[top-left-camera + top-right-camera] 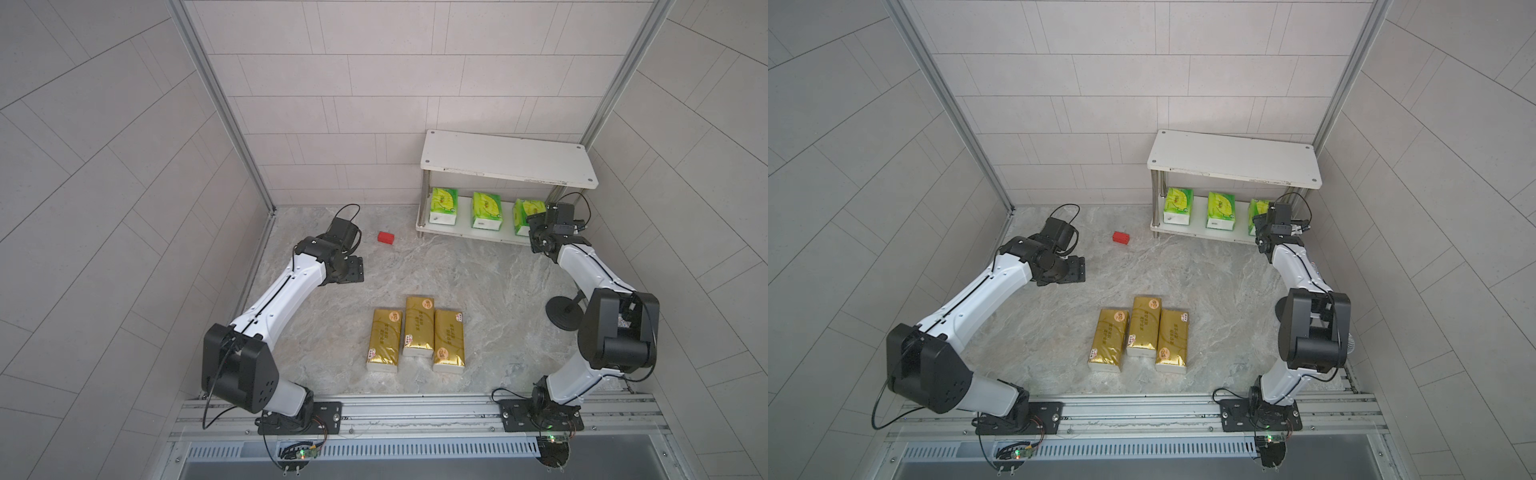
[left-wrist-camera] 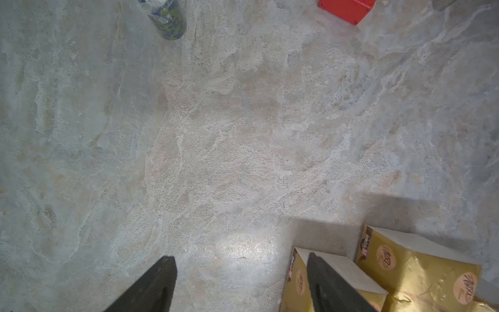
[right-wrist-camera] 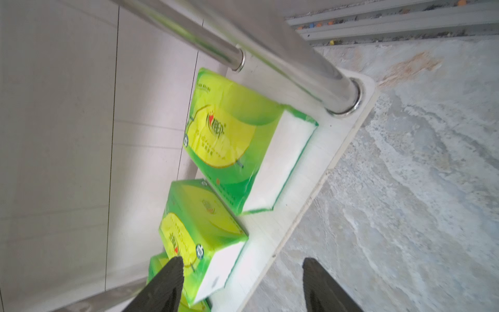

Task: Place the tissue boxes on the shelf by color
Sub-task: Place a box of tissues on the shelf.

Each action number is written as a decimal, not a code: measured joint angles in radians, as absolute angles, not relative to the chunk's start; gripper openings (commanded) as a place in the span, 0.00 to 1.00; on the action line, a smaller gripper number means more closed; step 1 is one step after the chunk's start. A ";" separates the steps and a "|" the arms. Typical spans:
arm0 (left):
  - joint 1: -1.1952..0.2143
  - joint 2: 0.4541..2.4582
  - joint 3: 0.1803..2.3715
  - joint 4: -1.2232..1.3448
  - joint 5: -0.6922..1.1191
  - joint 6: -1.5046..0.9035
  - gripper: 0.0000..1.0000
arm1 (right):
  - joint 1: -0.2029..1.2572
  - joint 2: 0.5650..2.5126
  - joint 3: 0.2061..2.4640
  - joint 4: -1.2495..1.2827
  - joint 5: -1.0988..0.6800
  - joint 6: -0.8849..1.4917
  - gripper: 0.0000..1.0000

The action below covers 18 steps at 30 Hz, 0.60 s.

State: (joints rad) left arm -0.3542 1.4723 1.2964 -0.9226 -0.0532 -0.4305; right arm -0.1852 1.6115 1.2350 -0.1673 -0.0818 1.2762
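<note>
Right tool [image 3: 242,260]: fingers apart with nothing between them. It is at the right end of the shelf's low board, in the upper right of the frame in both top views.
Left tool [image 2: 239,256]: fingers apart and empty. It hangs over the bare desk [image 1: 478,282] at the middle left, near the gold tissue boxes [image 1: 419,328].
Green tissue boxes [image 1: 487,210]: all three stand in a row on the low board of the shelf [image 1: 463,230], with gaps between them.
Gold tissue boxes: three lie side by side, touching, on the desk in the lower middle of the frame.
Top board [image 1: 1233,156]: nothing on it.
Red block [image 1: 385,237]: on the desk, left of the shelf. It is not part of the job.
Step now: I think the green part is done, and the right tool is letting go of the green box at the right end.
Next move: a tool must go to the gold tissue boxes, pinch one across its narrow sides and lift it onto the top board, away from the green ones. They are soft and packed tight, so an outer one looks easiest to take.
</note>
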 measured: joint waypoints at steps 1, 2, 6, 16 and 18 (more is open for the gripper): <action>-0.360 1.472 1.296 -0.924 -0.053 -0.430 0.84 | -0.184 1.589 1.229 -0.189 -0.096 1.250 0.76; -0.366 1.472 1.295 -0.927 -0.053 -0.431 0.84 | -0.183 1.570 1.223 -0.205 -0.110 1.229 0.76; -0.414 1.472 1.288 -0.944 -0.057 -0.430 0.84 | -0.170 1.498 1.194 -0.271 -0.176 1.127 0.77; -0.632 1.440 1.228 -1.032 -0.069 -0.459 0.86 | 0.052 1.452 1.186 -0.534 -0.297 0.733 0.79; -0.666 1.419 1.184 -1.045 -0.051 -0.478 0.86 | 0.071 1.429 1.176 -0.559 -0.321 0.678 0.79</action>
